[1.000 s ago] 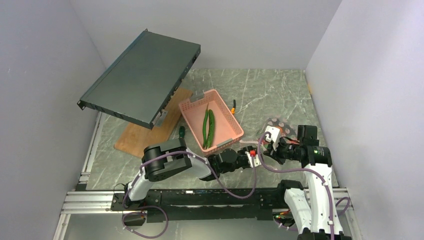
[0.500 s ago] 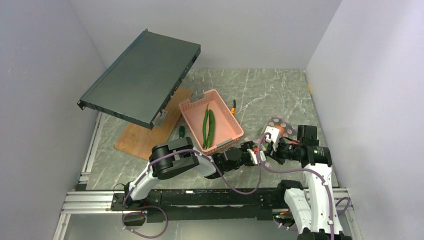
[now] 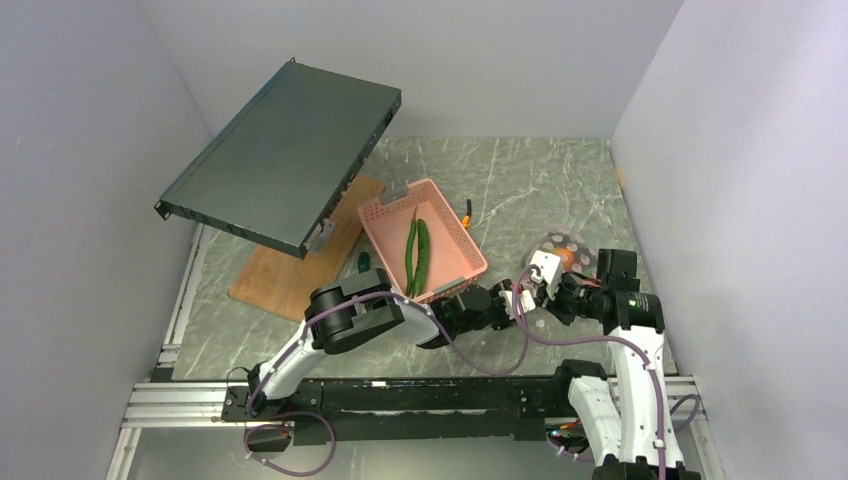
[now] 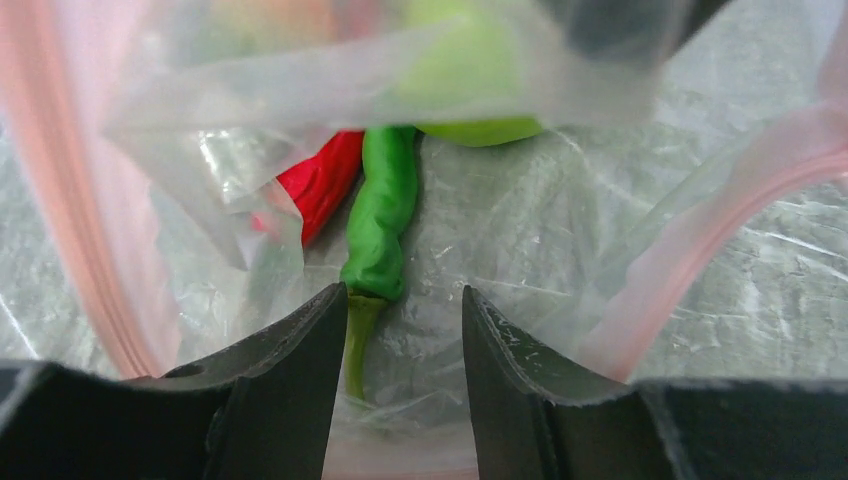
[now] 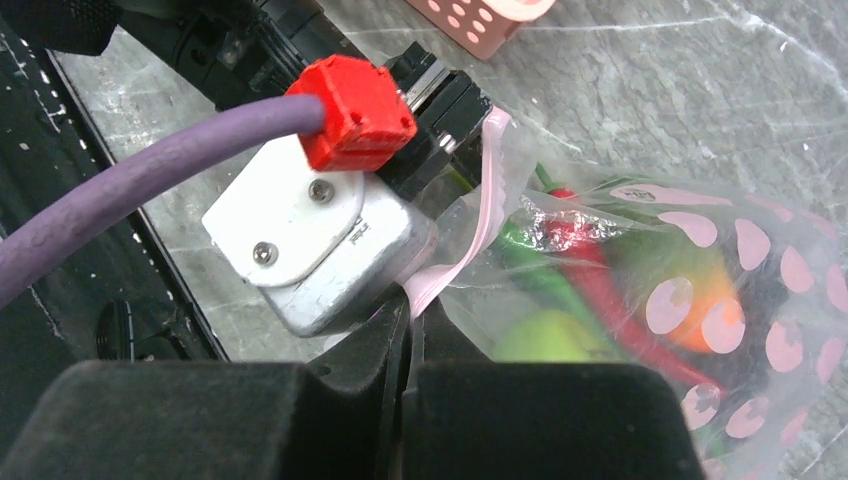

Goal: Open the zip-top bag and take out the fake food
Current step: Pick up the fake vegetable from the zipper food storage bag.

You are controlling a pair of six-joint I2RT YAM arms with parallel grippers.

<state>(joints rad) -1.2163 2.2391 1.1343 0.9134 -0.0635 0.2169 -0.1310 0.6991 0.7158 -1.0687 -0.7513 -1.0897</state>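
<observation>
The zip-top bag [image 5: 760, 260] lies at the right of the table [image 3: 560, 245], clear with pink dots. My right gripper [image 5: 410, 315] is shut on its pink zip strip [image 5: 470, 230]. My left gripper [image 4: 403, 300] is open inside the bag's mouth. Its left finger [image 4: 300, 360] touches the stem of a long green pod [image 4: 385, 215], and the right finger stands apart. The other fake food in the bag is a red piece [image 4: 322, 185], a lime-green apple [image 4: 470, 90] and an orange piece [image 5: 700, 300].
A pink basket [image 3: 445, 270] left of the bag holds two long green pods [image 3: 417, 255]. A green-handled screwdriver [image 3: 363, 262] lies beside it. A wooden board [image 3: 290, 270] and a tilted dark grey box [image 3: 285, 150] stand at the back left.
My left arm has stretched further right, bringing its gripper into the bag's mouth. The bag and my right gripper have shifted slightly up and right.
</observation>
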